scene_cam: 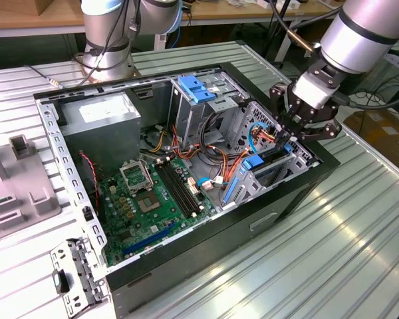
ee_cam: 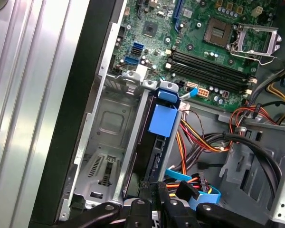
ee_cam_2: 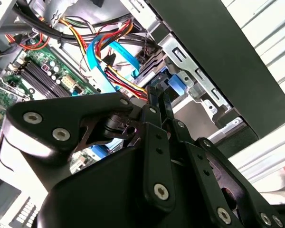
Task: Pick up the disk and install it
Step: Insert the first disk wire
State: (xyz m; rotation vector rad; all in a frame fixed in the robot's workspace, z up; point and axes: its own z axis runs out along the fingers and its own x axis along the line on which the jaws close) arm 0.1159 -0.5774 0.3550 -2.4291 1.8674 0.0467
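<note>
- While the gripper [scene_cam: 287, 137] hangs over the drive cage [scene_cam: 269, 166] at the corner of the open computer case [scene_cam: 206, 226] toward the exterior view's right, its black fingers [ee_cam_2: 157, 102] are drawn close together, pinching the top edge of the disk [ee_cam: 154, 142].
- Seen in the first wrist view, the disk stands on edge in a slot of the drive cage, its bright blue carrier tab [ee_cam: 162, 118] facing up and a light-blue latch [ee_cam: 168, 93] at its far end.
- Right beside the disk, the neighbouring slot [ee_cam: 107, 137] of the cage shows bare grey metal, next to the black case wall.
- Just behind the fingers, a flat blue data cable [ee_cam_2: 121, 57] and a bundle of red, yellow and orange wires [ee_cam_2: 128, 83] run toward the cage.
- Farther inside the case, the green motherboard [scene_cam: 146, 206] lies flat, with its black memory slots [ee_cam: 211, 69] and the silver processor socket [ee_cam: 240, 33].
- At the far end of the case from the cage sits the grey power supply box [scene_cam: 100, 123].
- Under everything, the case rests on a ribbed metal table [scene_cam: 332, 252], and a second robot base [scene_cam: 106, 40] stands behind the case.
</note>
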